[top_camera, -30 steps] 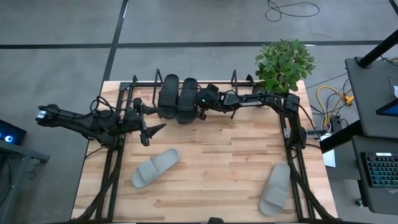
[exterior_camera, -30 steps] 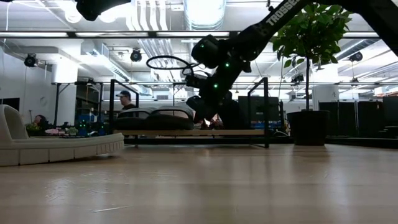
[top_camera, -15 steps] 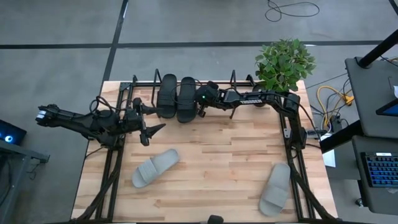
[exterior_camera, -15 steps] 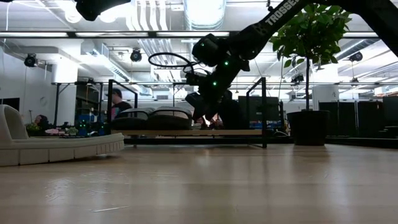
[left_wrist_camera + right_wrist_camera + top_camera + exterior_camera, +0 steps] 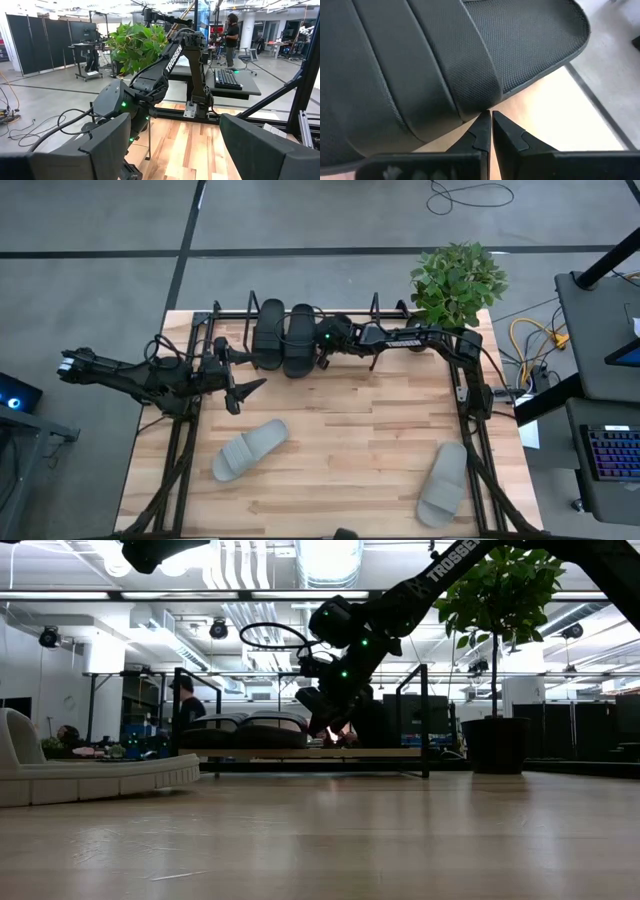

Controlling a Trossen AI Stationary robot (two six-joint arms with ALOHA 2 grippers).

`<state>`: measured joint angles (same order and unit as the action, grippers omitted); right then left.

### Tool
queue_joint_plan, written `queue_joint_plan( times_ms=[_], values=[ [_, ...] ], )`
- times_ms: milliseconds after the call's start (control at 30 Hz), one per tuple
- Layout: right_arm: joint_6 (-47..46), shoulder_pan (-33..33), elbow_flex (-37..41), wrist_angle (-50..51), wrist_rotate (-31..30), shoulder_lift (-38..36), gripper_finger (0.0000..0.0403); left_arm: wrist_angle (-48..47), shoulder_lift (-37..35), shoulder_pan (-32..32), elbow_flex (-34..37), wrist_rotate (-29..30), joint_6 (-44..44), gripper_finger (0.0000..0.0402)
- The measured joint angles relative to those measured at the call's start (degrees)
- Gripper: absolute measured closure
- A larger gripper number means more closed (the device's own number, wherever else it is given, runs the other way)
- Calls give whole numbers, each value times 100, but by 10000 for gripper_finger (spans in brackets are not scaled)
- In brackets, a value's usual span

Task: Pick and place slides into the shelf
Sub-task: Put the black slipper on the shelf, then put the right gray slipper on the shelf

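At the far edge of the desk (image 5: 340,420), we find the right pincer (image 5: 318,352) pressed shut, its tips meeting the side of the right-hand black slide (image 5: 299,340), which sits on the shelf (image 5: 225,315) beside the other black slide (image 5: 268,334). The wrist view shows the closed fingers (image 5: 481,131) touching the strap edge of that slide (image 5: 445,60) rather than clasping it, so we judge this a nudge to seat the sandal properly. Our worry is that a push with pinched tips has little control: the slide could skid into its neighbour, twist on the base board, or ride up over the wire rail and tip off the back. Rubber also grips wood, so the tips might slip under the strap and snag on withdrawal, dragging the sandal back out.

The left pincer (image 5: 243,392) hangs spread wide above the desk's left side, holding nothing, near the first light grey slide (image 5: 249,448); the second light grey slide (image 5: 443,482) lies well apart, by the near right corner. Should both arms reach toward the shelf together, we think the crossing space around its left end is tight enough to risk a knock. A person (image 5: 184,700) stands in the room beyond the shelf.
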<state>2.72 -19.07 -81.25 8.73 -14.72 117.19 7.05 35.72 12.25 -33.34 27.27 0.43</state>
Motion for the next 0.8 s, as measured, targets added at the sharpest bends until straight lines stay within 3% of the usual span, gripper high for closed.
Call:
queue_joint_plan(
  times_ms=[400, 800],
  values=[
    [-120, 42, 4, -19, 295, 7, 394, 0, 11, 0, 0, -2, 0, 109],
    [226, 44, -7, 405, 25, -4, 378, 0, 13, -1, 0, -3, 0, 109]
  ],
)
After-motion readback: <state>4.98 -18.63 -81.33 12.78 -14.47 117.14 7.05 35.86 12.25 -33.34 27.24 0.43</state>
